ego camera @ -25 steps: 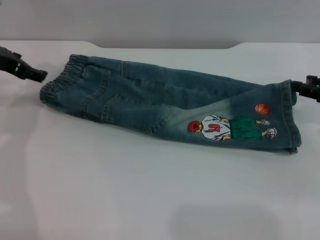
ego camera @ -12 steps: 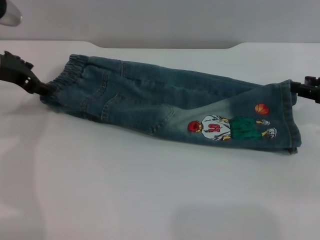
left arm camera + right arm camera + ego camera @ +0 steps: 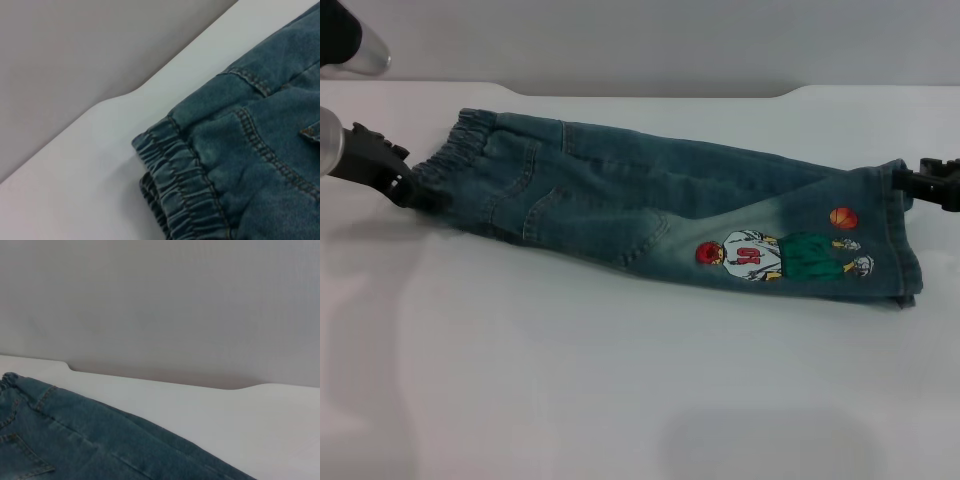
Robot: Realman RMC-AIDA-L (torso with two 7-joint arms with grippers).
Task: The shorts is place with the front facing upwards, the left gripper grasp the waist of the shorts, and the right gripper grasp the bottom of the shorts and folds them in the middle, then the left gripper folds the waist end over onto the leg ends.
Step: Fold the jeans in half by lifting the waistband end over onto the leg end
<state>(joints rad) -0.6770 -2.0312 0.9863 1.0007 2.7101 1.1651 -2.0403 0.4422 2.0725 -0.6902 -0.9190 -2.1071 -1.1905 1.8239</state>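
Closing in since a second ago, my left gripper (image 3: 412, 188) now touches the waist of the shorts (image 3: 455, 150) near the desk's (image 3: 620, 400) left edge; whether either jaws grip, I cannot tell. My right gripper (image 3: 910, 183) is at the leg ends (image 3: 898, 230). I should catch both waistband layers.

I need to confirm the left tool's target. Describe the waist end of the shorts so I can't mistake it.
On the white table lie denim shorts, folded lengthwise. The waist is their narrow end on the robot's left, where the left tool sits. Its gathered, ruffled band sets it apart from the flat hems beside the cartoon print.
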